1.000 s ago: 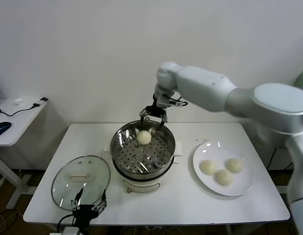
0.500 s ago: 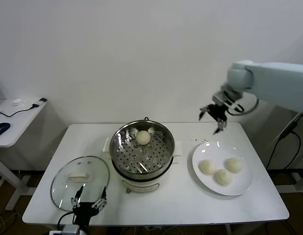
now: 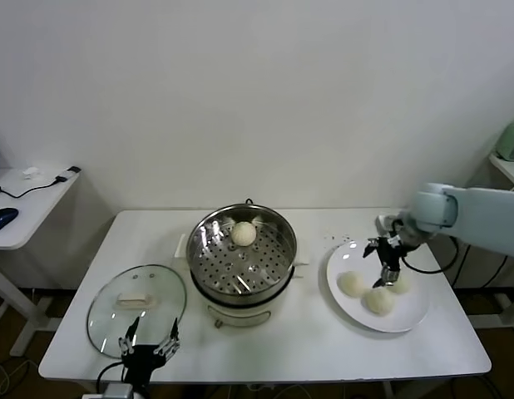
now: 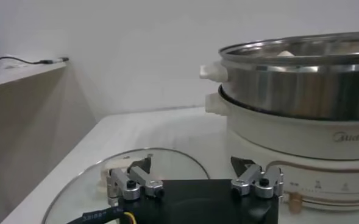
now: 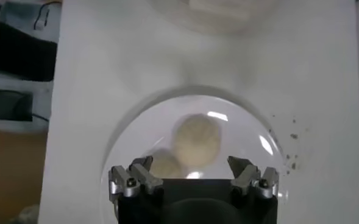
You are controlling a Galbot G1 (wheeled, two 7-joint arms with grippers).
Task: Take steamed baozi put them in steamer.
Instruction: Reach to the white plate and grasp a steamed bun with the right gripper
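"Midea" (image 4: 353, 137) is printed on the cream base of the steamer (image 3: 242, 259), which stands at table centre. One baozi (image 3: 244, 233) lies inside the basket at 12 o'clock. Three baozi (image 3: 378, 300) are left on the plate (image 3: 411, 316) at 3 o'clock of the steamer. The right gripper (image 3: 383, 264), seen over the basket a second ago, has been lowered over the plate, fingers spread wide and empty. The left gripper (image 3: 147, 347) is parked at the lid's (image 3: 107, 312) 6 o'clock edge, fingers wide apart, nothing held.
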